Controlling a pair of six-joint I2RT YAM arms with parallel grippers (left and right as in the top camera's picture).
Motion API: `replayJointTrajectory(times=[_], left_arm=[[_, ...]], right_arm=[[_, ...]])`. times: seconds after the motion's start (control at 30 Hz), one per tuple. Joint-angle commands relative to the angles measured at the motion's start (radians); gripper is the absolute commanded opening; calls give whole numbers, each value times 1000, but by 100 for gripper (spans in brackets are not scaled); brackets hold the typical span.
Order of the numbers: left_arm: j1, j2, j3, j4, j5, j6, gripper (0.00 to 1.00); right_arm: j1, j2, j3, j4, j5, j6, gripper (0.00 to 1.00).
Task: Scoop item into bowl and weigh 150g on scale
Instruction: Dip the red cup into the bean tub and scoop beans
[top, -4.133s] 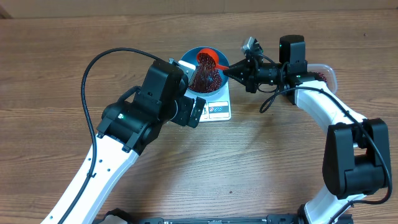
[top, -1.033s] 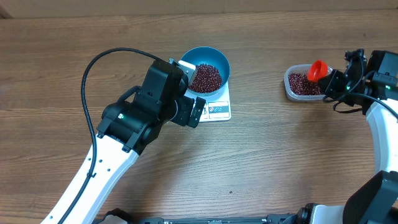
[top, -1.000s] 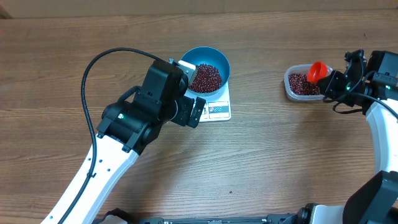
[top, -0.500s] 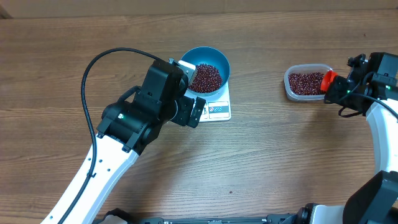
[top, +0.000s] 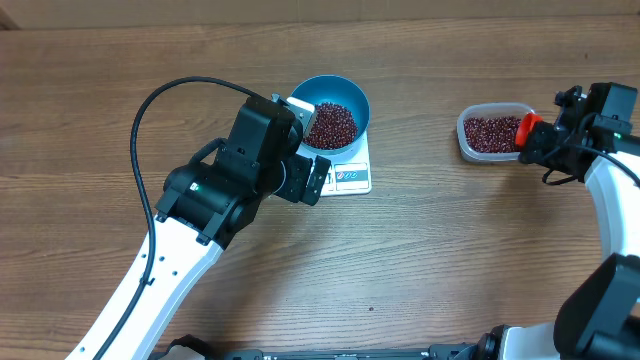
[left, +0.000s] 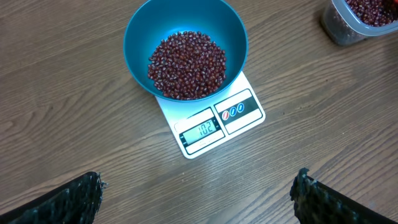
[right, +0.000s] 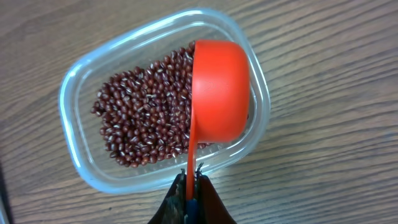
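1. Overhead: on a wooden table (top: 420, 260), the left arm (top: 230, 180) reaches in from the lower left, and its wrist hangs over the left edge of a blue bowl (top: 357, 96). The bowl sits on a white scale (top: 352, 176) and holds a heap of red-brown beans (top: 330, 124). Well to the right, a clear tub (top: 465, 135) holds more beans. The right gripper (top: 540, 138) is at the tub's right end, holding a red scoop (top: 527, 127)
2. Left wrist: looking down, the left gripper (left: 199, 205) has its fingers spread wide at the bottom corners, with nothing between them. It is above bare table in front of the scale. The bowl covers the back of the scale, and the display (left: 201, 130) appears to read 102. A corner of the tub shows at the upper right
3. Right wrist: the fingers are pinched tight on the scoop's thin handle at the bottom edge. The cup lies over the tub's right half, its outer side facing the camera. Whether it touches the beans beneath cannot be told
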Motion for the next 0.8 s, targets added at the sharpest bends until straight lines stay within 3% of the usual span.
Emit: replayJointTrajectory(times=[0.0, 0.33, 0.77], left_arm=[[-3, 5, 16, 4, 5, -3, 100], [-3, 5, 16, 4, 5, -3, 100], [-3, 5, 16, 4, 5, -3, 100]], right_arm=[[0, 37, 2, 13, -8, -8, 4], [63, 114, 2, 23, -9, -8, 4], [96, 120, 2, -20, -224, -61, 4]])
